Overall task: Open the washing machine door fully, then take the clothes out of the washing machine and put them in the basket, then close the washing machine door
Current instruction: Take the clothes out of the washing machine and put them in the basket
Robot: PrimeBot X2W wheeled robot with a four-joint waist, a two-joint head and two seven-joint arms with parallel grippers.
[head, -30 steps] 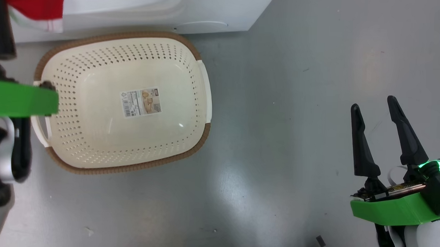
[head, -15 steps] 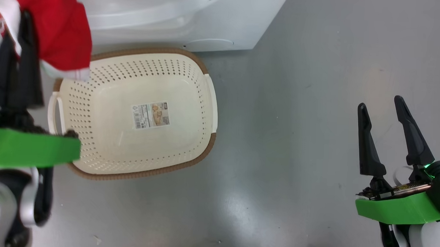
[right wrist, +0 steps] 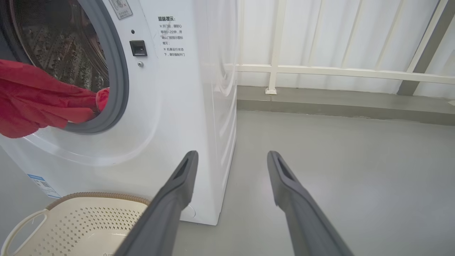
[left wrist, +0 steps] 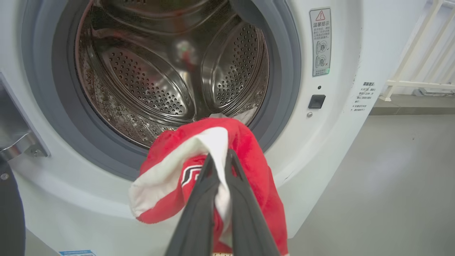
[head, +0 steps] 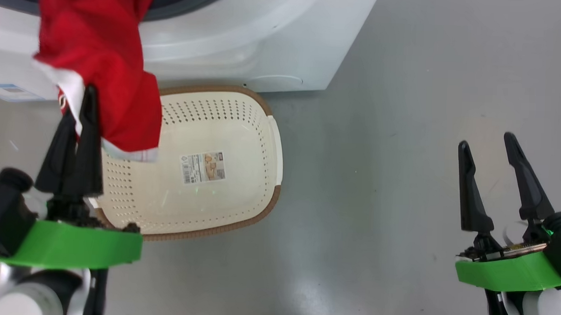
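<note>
Left tool [head: 79,104] is pressed together on the clothes [head: 98,44]: a red-and-white garment hangs from its tips over the left end of the basket [head: 260,212], its far fold at the drum mouth of the washer [head: 275,45]. The basket's middle lies right of and below this tool, with the long axis along the washer front. Right tool [head: 486,140], spread and empty, hangs well apart over the floor [head: 377,179].

Right half of the head view is open grey floor [head: 391,180], loads of room. Upper left is tighter: red clothes [head: 102,53] hang over the left side of the basket [head: 235,114], and the washing machine [head: 266,36] walls off right behind it.
</note>
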